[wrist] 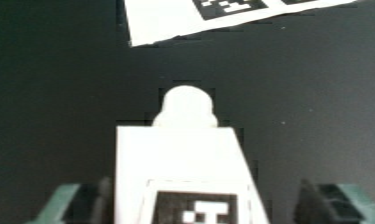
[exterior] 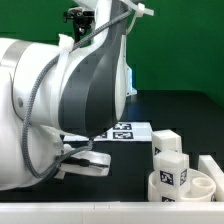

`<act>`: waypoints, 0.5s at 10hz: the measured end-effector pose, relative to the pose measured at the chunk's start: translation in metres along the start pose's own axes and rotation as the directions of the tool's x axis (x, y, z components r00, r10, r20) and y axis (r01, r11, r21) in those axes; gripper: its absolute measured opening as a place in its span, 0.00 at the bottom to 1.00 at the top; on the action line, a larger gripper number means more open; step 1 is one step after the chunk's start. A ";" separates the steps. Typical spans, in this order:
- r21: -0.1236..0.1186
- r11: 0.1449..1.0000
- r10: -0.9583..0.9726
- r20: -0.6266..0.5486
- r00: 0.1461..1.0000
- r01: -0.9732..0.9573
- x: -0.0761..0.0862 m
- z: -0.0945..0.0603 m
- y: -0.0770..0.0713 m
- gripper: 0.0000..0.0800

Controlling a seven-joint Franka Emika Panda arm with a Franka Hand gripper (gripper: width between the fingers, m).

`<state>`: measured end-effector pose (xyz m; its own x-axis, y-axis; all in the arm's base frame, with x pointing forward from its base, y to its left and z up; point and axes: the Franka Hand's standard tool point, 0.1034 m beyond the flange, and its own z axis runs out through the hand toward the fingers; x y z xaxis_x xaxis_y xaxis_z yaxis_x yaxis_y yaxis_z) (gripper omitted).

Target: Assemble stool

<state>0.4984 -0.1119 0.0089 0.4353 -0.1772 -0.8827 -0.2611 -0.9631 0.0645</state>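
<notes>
Wrist view: gripper (wrist: 198, 195) jaws spread, straddling a white leg (wrist: 187, 150), gap visible either side. Marker board (wrist: 228, 20) lies beyond. Exterior view: seat (exterior: 205, 186) at its right.

No legible text, brand or number in either view. Only black-and-white square tags (wrist: 198, 207): on marker board (exterior: 126, 131), seat (exterior: 166, 180), leg (wrist: 187, 150); patterns apparently too blurred to decode.
</notes>
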 end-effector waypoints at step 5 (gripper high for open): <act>-0.028 0.999 -0.042 -0.098 0.994 0.039 -0.048 -0.054 -0.027 0.40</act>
<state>0.5314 -0.0882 0.0744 0.5278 -0.1556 -0.8350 -0.2197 -0.9746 0.0427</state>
